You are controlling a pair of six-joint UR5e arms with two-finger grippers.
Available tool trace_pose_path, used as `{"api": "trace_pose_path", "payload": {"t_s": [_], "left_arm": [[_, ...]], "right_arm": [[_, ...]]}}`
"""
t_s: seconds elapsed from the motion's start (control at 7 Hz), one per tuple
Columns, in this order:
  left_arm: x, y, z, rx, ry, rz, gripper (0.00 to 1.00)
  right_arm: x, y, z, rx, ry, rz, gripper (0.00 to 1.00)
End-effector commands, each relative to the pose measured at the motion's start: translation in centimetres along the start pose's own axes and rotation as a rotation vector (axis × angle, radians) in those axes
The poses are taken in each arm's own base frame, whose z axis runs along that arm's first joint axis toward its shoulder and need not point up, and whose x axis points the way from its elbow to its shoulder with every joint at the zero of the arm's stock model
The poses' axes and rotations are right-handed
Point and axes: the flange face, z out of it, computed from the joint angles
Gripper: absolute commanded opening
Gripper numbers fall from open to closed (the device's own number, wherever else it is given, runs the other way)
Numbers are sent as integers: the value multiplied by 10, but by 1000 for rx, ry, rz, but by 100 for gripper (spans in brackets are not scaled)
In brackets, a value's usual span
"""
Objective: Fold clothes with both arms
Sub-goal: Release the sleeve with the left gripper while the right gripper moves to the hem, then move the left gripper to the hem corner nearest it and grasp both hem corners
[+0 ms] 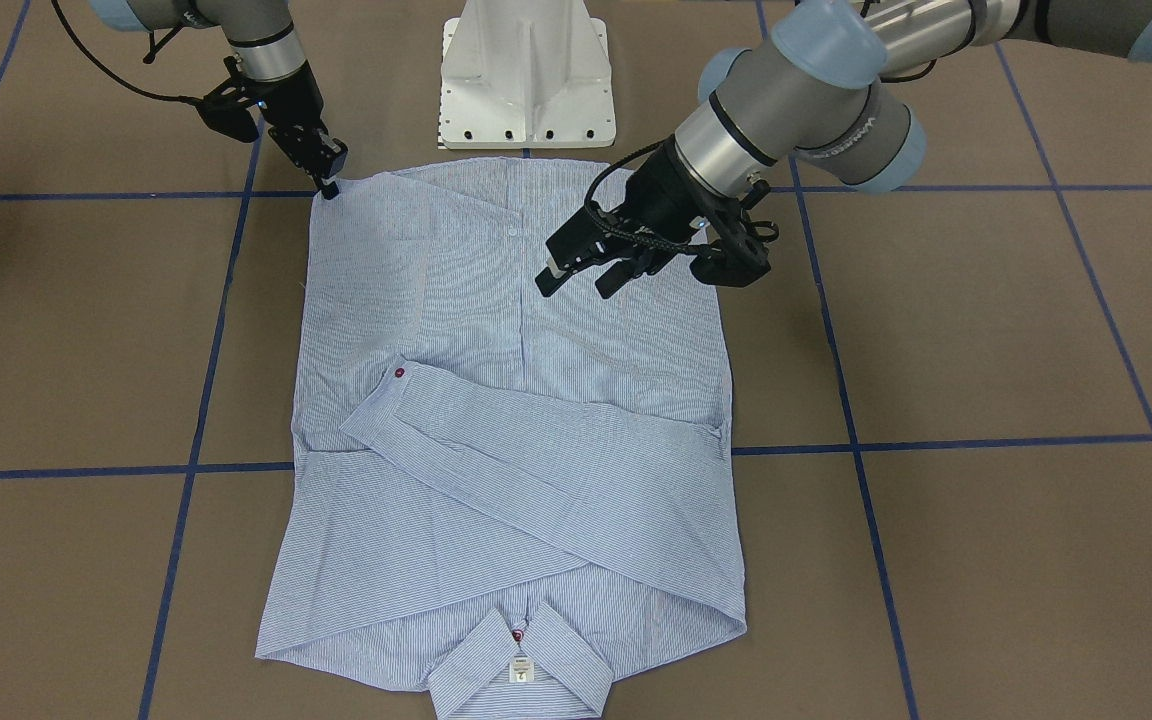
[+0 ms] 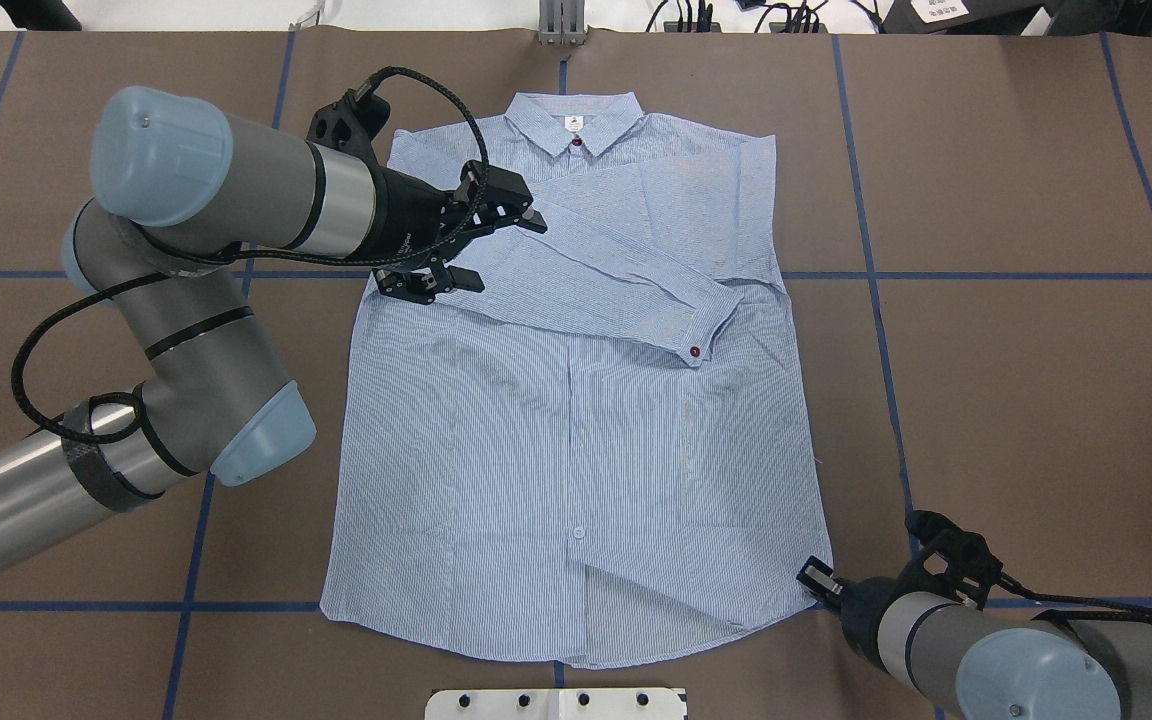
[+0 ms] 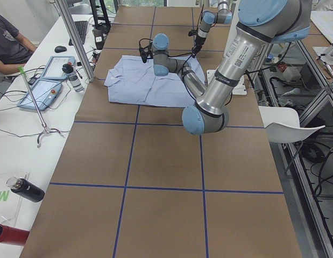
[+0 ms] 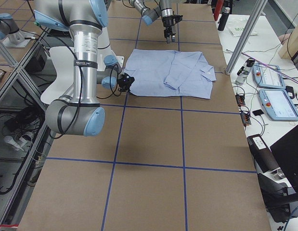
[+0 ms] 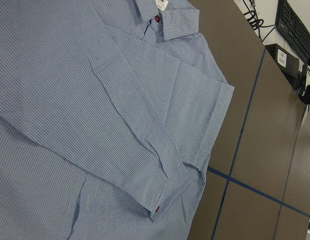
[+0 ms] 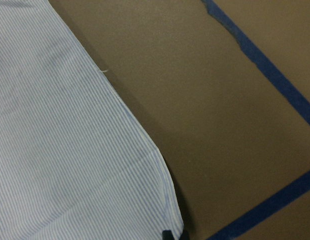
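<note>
The light blue striped shirt [image 1: 496,420] lies flat and face up on the brown table, collar [image 2: 573,122] on the far side from me. Both sleeves are folded across the chest, and a red cuff button [image 2: 695,351] shows. My left gripper [image 1: 578,282] is open and empty, hovering over the shirt's left side near the folded sleeve [image 2: 508,252]. The left wrist view shows the sleeves and collar [image 5: 165,22] below it. My right gripper [image 1: 329,186] is down at the near right hem corner [image 2: 816,577]. It appears shut on that corner [image 6: 165,220], which still lies flat.
The white pedestal base [image 1: 526,75] stands just behind the hem. Blue tape lines [image 1: 936,445] grid the table. A side bench with tablets [image 3: 48,80], bottles and a seated person [image 3: 7,43] runs along the table's far edge. A metal post [image 4: 245,33] stands beside the collar end.
</note>
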Motion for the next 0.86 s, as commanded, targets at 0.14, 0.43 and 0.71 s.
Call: {"api": "trace_pose_path", "payload": {"t_s": [0.14, 0.43, 0.71], "left_arm": [[-108, 18, -30, 48, -103, -35, 94], [-183, 93, 3, 104, -268, -16, 94], [-224, 139, 4, 141, -394, 23, 93]], "right_arm": [[-3, -1, -19, -28, -7, 5, 0], [-2, 0, -18, -30, -5, 4, 0], [-2, 0, -17, -29, -4, 2, 0]]}}
